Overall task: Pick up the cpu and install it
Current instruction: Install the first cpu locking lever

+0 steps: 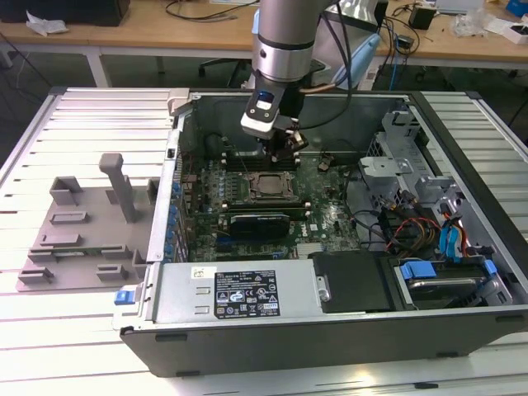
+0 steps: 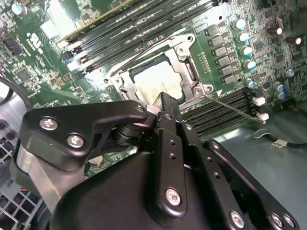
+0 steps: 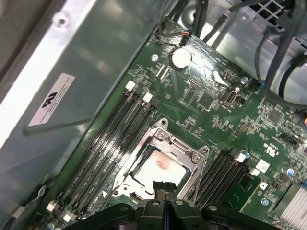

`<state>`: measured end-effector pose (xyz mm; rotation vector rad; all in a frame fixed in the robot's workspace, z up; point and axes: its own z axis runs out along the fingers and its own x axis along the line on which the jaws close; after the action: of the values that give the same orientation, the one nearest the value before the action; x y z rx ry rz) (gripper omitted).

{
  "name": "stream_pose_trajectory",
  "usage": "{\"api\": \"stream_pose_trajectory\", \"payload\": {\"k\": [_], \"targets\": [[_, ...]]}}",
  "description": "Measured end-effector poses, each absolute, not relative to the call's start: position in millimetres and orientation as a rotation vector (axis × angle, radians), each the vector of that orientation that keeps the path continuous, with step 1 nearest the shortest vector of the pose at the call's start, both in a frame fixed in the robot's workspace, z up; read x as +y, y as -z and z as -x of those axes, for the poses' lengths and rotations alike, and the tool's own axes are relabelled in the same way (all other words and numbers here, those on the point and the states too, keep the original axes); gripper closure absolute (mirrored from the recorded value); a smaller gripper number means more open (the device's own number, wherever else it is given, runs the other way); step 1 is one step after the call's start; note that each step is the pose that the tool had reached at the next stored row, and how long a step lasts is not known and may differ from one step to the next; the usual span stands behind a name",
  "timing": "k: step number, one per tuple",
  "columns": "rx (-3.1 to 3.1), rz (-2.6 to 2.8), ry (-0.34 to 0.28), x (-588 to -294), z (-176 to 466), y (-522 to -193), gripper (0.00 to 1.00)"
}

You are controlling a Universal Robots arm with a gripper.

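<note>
- Around the socket frame (image 3: 186,149), banks of memory slots (image 3: 112,134) line two opposite sides. Past one bank rises a grey wall of the computer case (image 3: 72,67), closing off that side.
- Directly above the socket frame the space is open, and the tool (image 3: 164,188) hangs there. In both wrist views its fingers are clenched together on nothing.
- Within the socket frame lies the cpu (image 3: 154,168), flat and square to the frame's metal edges, with a pale silver, glossy top.
- From one corner of the socket frame a thin wire lever (image 2: 230,106) slants out over the nearby slots.
</note>
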<state>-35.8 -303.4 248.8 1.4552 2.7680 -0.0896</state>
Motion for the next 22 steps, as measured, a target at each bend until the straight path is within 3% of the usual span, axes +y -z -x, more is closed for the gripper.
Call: {"api": "stream_pose_trajectory", "payload": {"k": [22], "targets": [[2.928,-1.078,0.086,-303.4,35.8,-248.8,0.89]]}}
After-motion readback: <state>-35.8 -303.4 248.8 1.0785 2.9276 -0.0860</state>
